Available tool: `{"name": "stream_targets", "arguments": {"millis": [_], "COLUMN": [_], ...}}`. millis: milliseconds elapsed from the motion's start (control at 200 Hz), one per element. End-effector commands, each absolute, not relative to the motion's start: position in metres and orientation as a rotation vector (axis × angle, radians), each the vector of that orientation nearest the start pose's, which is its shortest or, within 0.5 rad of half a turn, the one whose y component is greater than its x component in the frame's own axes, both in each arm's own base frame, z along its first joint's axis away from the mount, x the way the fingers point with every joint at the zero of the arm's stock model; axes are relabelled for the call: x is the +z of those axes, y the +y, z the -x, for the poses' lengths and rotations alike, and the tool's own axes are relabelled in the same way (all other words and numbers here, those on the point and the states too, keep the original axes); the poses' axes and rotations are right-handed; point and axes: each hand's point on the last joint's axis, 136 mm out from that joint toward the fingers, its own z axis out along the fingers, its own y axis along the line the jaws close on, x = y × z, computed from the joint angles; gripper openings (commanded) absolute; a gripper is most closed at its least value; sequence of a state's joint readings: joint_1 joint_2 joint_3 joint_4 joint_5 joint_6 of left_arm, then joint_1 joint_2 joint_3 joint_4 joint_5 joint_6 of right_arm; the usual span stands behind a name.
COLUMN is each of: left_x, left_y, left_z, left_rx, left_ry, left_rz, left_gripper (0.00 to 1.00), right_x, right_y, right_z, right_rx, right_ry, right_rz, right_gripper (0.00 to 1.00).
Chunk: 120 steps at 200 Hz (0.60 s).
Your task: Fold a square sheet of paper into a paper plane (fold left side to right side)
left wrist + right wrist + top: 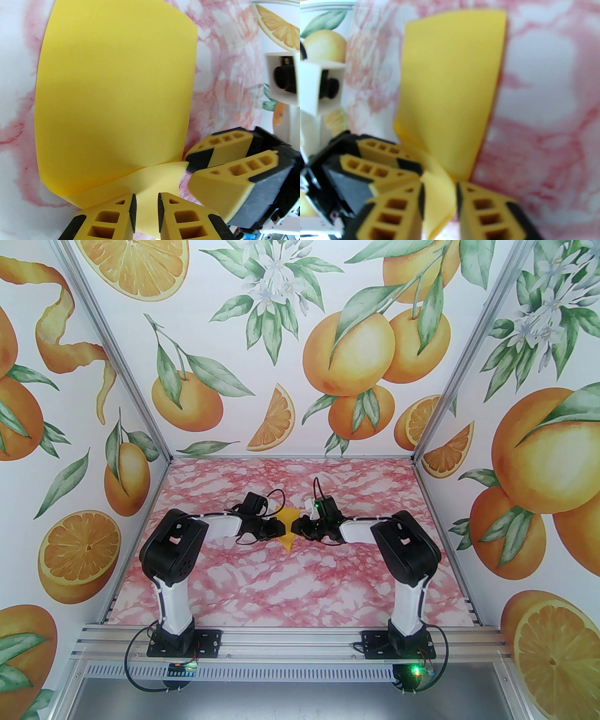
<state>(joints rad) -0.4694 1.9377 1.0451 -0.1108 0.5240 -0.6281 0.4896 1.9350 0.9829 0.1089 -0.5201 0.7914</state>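
Note:
The square sheet of paper [287, 544] is plain yellow and lies mid-table between both arms. In the left wrist view the sheet of paper [117, 93] curves over a lower layer that runs toward the camera. My left gripper [147, 211] stands over that lower layer, jaws slightly apart, with the paper showing in the gap. My right gripper [189, 167] faces it from the right, its tips at the sheet's corner. In the right wrist view my right gripper [439, 201] has its jaws parted around a curled flap of the paper [450, 82]. A paper plane is out of view.
The table [290, 587] has a pink marbled top. Walls printed with oranges close it in at the back and sides. An aluminium rail [290, 643] carries both arm bases at the near edge. The two grippers [288, 528] nearly touch each other.

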Motion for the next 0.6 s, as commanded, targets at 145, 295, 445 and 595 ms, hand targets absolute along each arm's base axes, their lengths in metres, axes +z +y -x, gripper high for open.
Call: {"name": "stream_targets", "arguments": {"millis": [145, 295, 445, 595], "left_x": [-0.002, -0.002, -0.001, 0.000], "left_y": [-0.265, -0.267, -0.269, -0.270], "left_z": [-0.345, -0.344, -0.344, -0.343], "left_rx": [-0.989, -0.995, -1.003, -1.006], "left_ry": [2.797, 2.797, 2.793, 2.793], "left_rz": [0.054, 0.054, 0.054, 0.050], "left_gripper": [0.24, 0.24, 0.24, 0.24], "right_x": [0.067, 0.082, 0.077, 0.066], "right_y": [0.270, 0.293, 0.315, 0.338], "right_z": [-0.357, -0.339, -0.324, -0.314], "right_rx": [1.058, 1.175, 1.290, 1.375], "right_ry": [2.574, 2.570, 2.584, 2.592], "right_rz": [-0.164, -0.143, -0.202, -0.246], "right_gripper": [0.30, 0.04, 0.00, 0.00]}}
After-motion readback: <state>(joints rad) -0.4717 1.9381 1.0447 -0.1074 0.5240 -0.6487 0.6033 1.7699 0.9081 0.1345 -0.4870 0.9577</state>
